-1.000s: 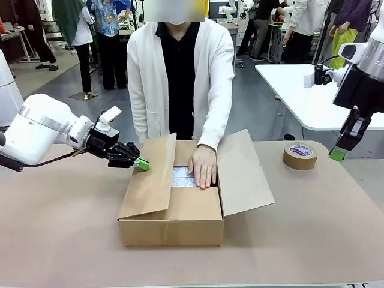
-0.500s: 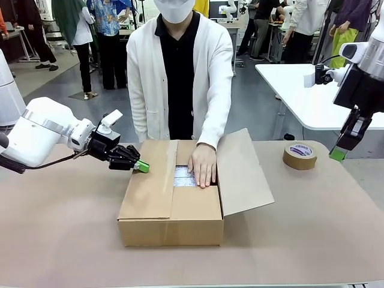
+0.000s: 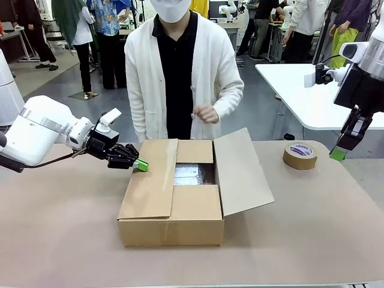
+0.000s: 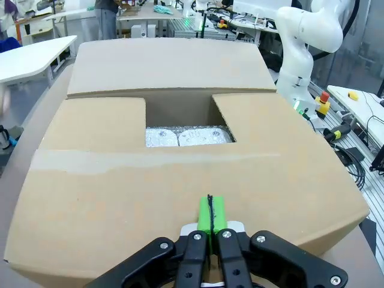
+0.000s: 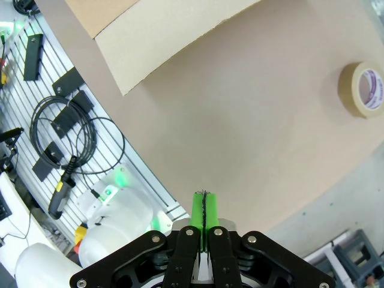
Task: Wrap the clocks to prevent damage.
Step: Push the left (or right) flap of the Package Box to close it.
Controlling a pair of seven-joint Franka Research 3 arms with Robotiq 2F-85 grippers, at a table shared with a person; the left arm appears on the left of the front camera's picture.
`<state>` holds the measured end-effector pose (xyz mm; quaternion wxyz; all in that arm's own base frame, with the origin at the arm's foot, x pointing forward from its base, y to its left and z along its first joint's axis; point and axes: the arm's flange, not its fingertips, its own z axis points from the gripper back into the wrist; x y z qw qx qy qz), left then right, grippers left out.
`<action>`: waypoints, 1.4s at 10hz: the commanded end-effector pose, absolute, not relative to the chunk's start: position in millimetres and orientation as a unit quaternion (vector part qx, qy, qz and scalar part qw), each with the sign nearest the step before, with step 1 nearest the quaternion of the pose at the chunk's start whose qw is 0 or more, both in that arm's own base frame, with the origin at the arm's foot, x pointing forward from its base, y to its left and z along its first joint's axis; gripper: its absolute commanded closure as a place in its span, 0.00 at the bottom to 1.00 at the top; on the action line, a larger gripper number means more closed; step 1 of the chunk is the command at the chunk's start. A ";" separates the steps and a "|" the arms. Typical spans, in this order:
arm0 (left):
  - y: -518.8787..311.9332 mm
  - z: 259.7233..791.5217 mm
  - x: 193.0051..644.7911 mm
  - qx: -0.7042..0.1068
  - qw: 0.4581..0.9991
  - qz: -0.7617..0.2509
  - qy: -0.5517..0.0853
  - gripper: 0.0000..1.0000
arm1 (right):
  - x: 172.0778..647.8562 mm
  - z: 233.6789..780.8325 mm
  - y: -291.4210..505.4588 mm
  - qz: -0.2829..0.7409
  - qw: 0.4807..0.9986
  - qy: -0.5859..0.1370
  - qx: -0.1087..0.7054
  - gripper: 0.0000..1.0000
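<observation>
Front view is showing the left gripper (image 3: 141, 164), clenched empty, at the left flap (image 3: 147, 187) of the box (image 3: 171, 227) where wrapped clocks (image 3: 193, 174) are lying, right gripper (image 3: 337, 155) clenched too; a hard push is risking sliding it.

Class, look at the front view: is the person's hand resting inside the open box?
No: the person's hand is held up at chest height, above the cardboard box, touching nothing in it.

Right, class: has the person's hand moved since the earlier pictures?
Yes. The hand has lifted out of the cardboard box, up to chest height.
</observation>
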<state>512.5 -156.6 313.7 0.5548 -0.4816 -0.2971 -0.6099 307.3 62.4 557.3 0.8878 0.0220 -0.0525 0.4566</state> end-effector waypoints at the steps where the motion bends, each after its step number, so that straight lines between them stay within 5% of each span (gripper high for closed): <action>1: -156.8 310.0 513.0 -0.482 0.557 -0.608 -0.296 1.00 | 307.1 555.2 61.6 0.460 0.886 -0.053 0.031 0.99; 12: -156.8 310.0 513.0 -0.482 0.557 -0.608 -0.296 1.00 | 307.3 557.3 62.4 0.457 0.888 -0.053 0.022 0.99; 14: -156.8 310.0 513.0 -0.482 0.557 -0.608 -0.296 1.00 | 348.1 520.5 21.5 0.664 0.725 -0.128 0.126 0.99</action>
